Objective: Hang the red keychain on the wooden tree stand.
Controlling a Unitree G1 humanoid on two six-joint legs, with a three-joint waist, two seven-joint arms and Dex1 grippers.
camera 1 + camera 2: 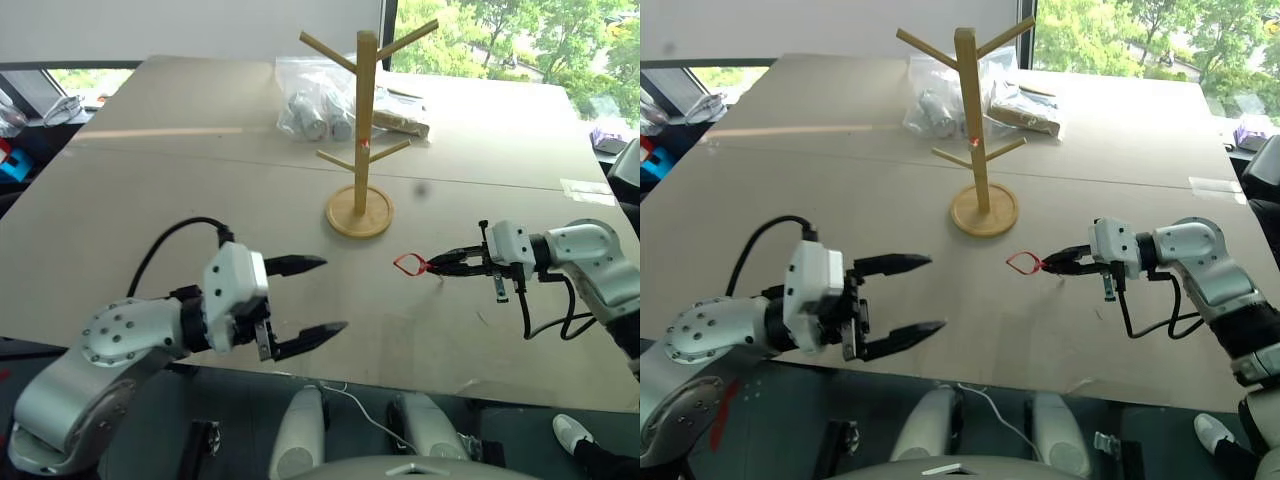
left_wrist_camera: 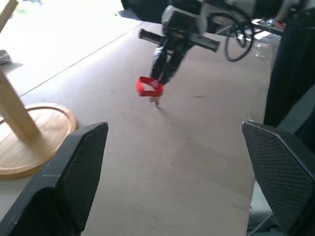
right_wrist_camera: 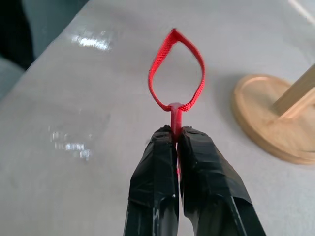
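The right gripper [image 1: 432, 266] pinches the thin red cord keychain [image 1: 407, 265] between closed black fingers, its loop held just above the grey table [image 1: 180, 200], near the round base of the light wooden tree stand [image 1: 361, 140]. The left gripper [image 1: 310, 297] hovers open and empty near the front edge. Clear plastic bags [image 1: 310, 95] lie behind the stand; nothing stands between the keychain and the stand.

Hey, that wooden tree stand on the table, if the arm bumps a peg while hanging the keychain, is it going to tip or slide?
The wooden tree stand is probably tippy: it has a tall thin post and a fairly small round base, so a push on a high peg has leverage. It looks light and sits loose on the smooth table, so it may slide first.
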